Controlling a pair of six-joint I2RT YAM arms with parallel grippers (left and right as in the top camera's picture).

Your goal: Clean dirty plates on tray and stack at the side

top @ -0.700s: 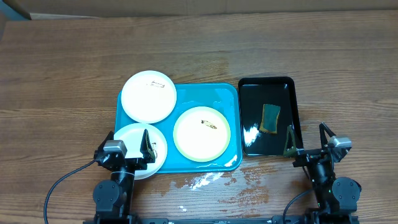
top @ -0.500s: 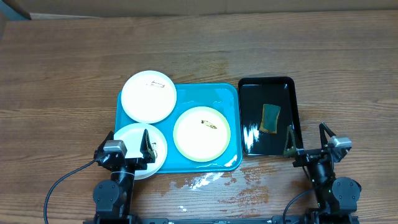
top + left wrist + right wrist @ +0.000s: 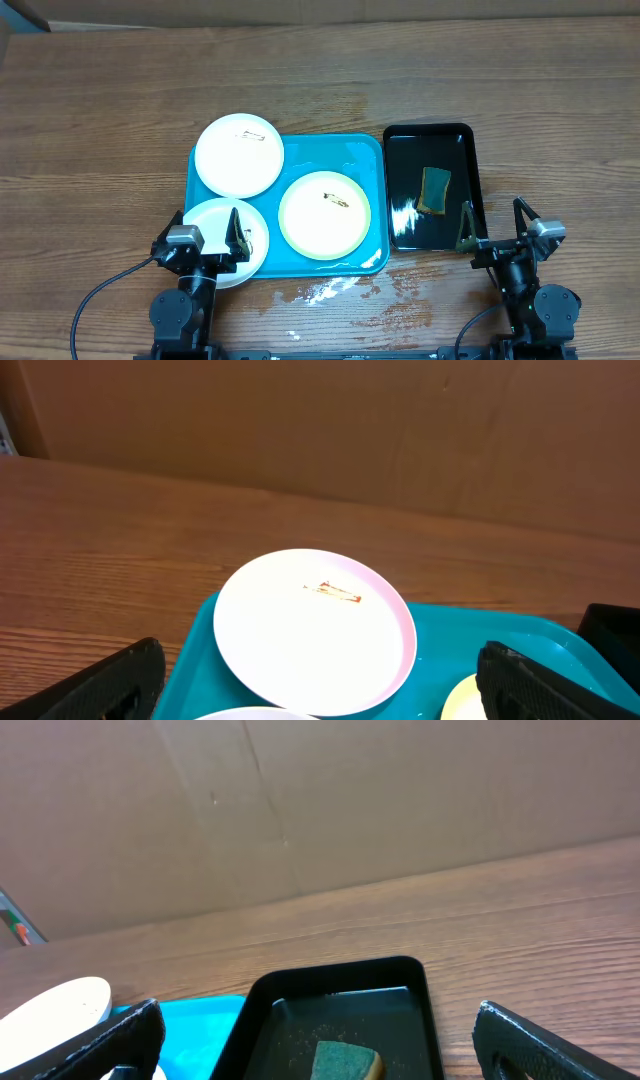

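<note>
Both end effectors stand with fingers fully apart and hold nothing. The left end effector (image 3: 209, 214) sits over the near white plate (image 3: 256, 258). The far white plate (image 3: 238, 155) lies straight ahead of it, and the yellow-green plate (image 3: 324, 215) ahead to its right. All three rest on the blue tray (image 3: 362, 155), smudges uncleaned. The sponge (image 3: 436, 190) lies ahead and left of the right end effector (image 3: 493, 212), in the wet black tray (image 3: 428, 129); I judge it is parked there for that arm to fetch. The wooden worktop (image 3: 100, 120) shows a wet patch (image 3: 330, 290). A cardboard wall (image 3: 300, 420) closes the far side.
</note>
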